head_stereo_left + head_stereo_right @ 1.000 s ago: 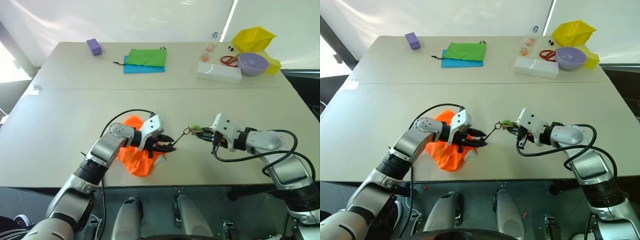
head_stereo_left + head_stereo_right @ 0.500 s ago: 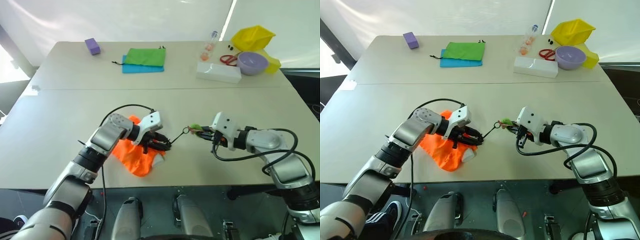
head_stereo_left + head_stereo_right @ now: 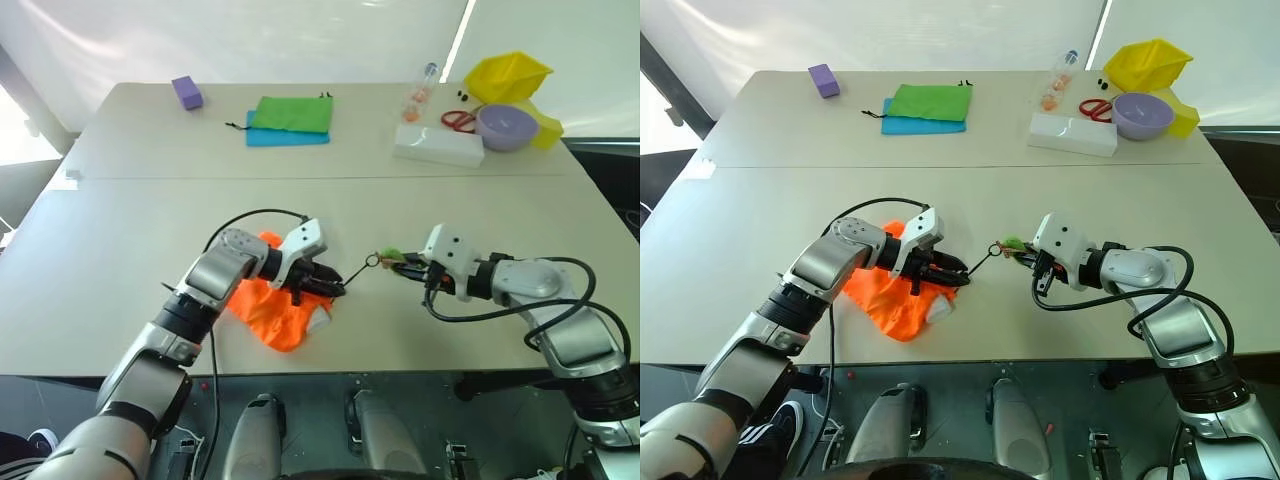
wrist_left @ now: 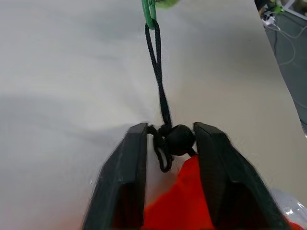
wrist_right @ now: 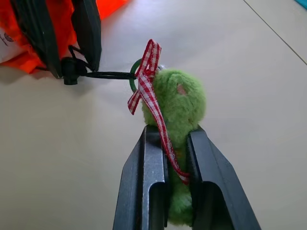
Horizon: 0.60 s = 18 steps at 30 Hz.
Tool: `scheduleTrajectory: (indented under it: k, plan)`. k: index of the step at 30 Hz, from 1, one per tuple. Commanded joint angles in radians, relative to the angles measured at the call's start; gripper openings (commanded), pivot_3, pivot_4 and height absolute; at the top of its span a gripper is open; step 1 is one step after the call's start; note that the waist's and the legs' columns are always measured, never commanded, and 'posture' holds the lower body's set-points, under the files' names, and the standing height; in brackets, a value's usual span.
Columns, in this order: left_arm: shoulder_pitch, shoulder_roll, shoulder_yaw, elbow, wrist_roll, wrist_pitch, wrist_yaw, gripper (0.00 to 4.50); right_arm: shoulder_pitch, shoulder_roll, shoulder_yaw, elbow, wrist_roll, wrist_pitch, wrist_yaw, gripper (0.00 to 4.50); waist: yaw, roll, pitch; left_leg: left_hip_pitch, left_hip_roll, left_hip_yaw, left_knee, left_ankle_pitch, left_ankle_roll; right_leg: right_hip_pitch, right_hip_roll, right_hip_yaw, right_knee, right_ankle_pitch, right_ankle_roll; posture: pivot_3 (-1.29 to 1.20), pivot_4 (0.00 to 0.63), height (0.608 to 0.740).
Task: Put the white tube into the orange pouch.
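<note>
The orange pouch (image 3: 262, 310) lies crumpled near the table's front edge, under my left arm. A white end of the white tube (image 3: 318, 322) peeks out at the pouch's mouth; the rest of it is hidden in the fabric. My left gripper (image 3: 335, 290) is closing on the black cord stopper (image 4: 180, 140) at the mouth. From there the black cord (image 4: 158, 72) runs taut to the fuzzy green toggle (image 5: 180, 103) with its checked ribbon. My right gripper (image 3: 405, 268) is shut on that toggle, a short way right of the pouch.
At the back of the table lie a green pouch (image 3: 292, 113) on a blue pouch (image 3: 265, 138), and a purple block (image 3: 187, 92). At the back right are a white box (image 3: 438, 147), a clear bottle (image 3: 421, 92), red scissors (image 3: 458, 120), a purple bowl (image 3: 505, 125) and a yellow container (image 3: 510, 75).
My left gripper's fingers have closed a little around the cord stopper and its wrist has turned a little. The right gripper has kept still with the toggle.
</note>
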Motion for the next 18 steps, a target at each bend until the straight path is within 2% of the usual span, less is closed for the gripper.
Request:
scheduleTrajectory:
  k: [1, 11, 13, 16, 18]
  plan:
    - [0.015, 0.008, -0.006, -0.021, -0.008, 0.013, -0.014, 0.03, -0.012, -0.003, -0.023, -0.042, 0.008, 0.000, 0.000, 0.00, 0.000, 0.000, 0.000, 0.000, 0.000, 0.000, 0.000, 0.000, 0.000, 0.000, 0.000, 0.000, 0.000, 0.000, 0.000, 0.00, 0.150, 0.740]
    - [0.007, 0.005, 0.011, -0.007, -0.016, -0.001, -0.009, 0.03, -0.014, -0.007, -0.027, -0.042, 0.006, 0.000, 0.001, 0.00, -0.001, 0.000, 0.000, 0.000, 0.000, 0.000, 0.000, 0.000, 0.000, 0.000, 0.000, 0.000, 0.000, 0.000, 0.000, 0.00, 0.150, 0.740]
    - [0.008, 0.008, 0.019, -0.020, -0.032, 0.014, -0.020, 0.57, -0.012, -0.007, -0.026, -0.043, 0.007, 0.000, 0.002, 0.00, -0.001, 0.000, 0.000, 0.000, 0.000, 0.000, 0.000, 0.000, 0.000, 0.000, 0.000, 0.000, 0.000, 0.000, 0.000, 0.00, 0.150, 0.740]
    - [0.011, 0.011, 0.032, -0.039, -0.040, 0.021, -0.007, 1.65, -0.009, -0.006, -0.026, -0.046, 0.009, 0.002, 0.002, 0.00, -0.001, 0.000, 0.000, 0.000, 0.000, 0.000, 0.000, 0.000, 0.000, 0.000, 0.000, 0.000, 0.000, 0.000, 0.000, 0.00, 0.150, 0.740]
    - [0.010, 0.019, 0.034, -0.050, -0.053, 0.052, -0.013, 1.65, -0.008, -0.006, -0.026, -0.046, 0.009, 0.002, 0.003, 0.00, -0.001, 0.000, 0.000, 0.000, 0.000, 0.000, 0.000, 0.000, 0.000, 0.000, 0.000, 0.000, 0.000, 0.000, 0.000, 0.00, 0.150, 0.740]
